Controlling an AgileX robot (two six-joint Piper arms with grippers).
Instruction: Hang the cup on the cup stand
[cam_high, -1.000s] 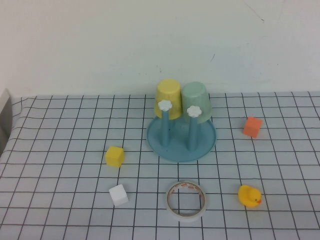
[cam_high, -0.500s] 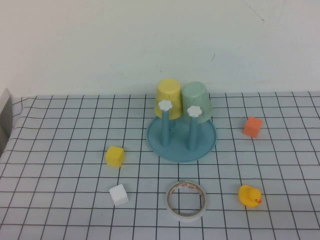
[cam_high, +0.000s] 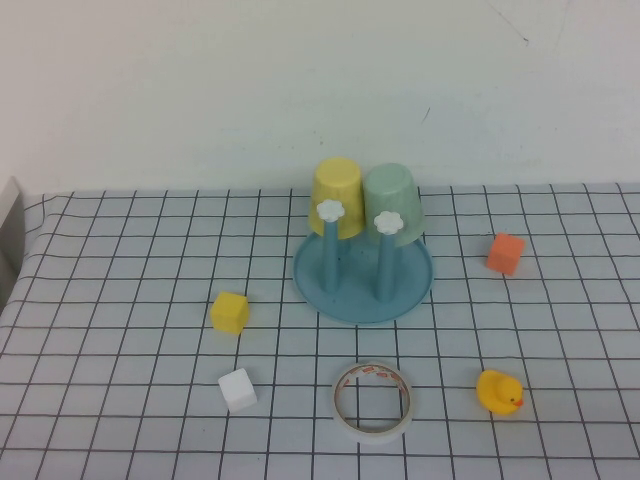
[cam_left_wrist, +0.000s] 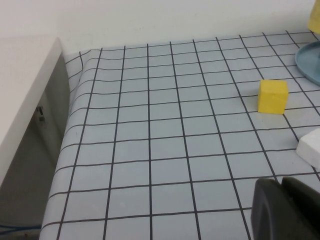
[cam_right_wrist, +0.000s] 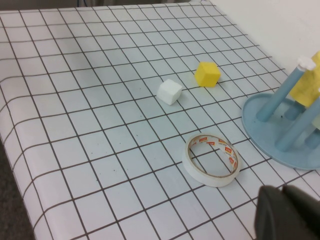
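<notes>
The pale mint-green cup (cam_high: 392, 205) sits upside down on a back peg of the blue cup stand (cam_high: 362, 285), beside a yellow cup (cam_high: 336, 196) on the neighbouring peg. Two front pegs with white flower knobs stand bare. Neither arm shows in the high view. My left gripper (cam_left_wrist: 281, 184) is shut and empty, low over the cloth near the table's left side. My right gripper (cam_right_wrist: 283, 192) is shut and empty, near the tape roll (cam_right_wrist: 210, 159), with the stand's tray (cam_right_wrist: 260, 125) beyond it; the mint cup is partly in that view, at its right edge.
On the checked cloth lie a yellow cube (cam_high: 229, 312), a white cube (cam_high: 238, 389), a tape roll (cam_high: 375, 401), a yellow duck (cam_high: 498, 391) and an orange cube (cam_high: 505, 253). A white cabinet edge (cam_left_wrist: 22, 95) borders the table's left side.
</notes>
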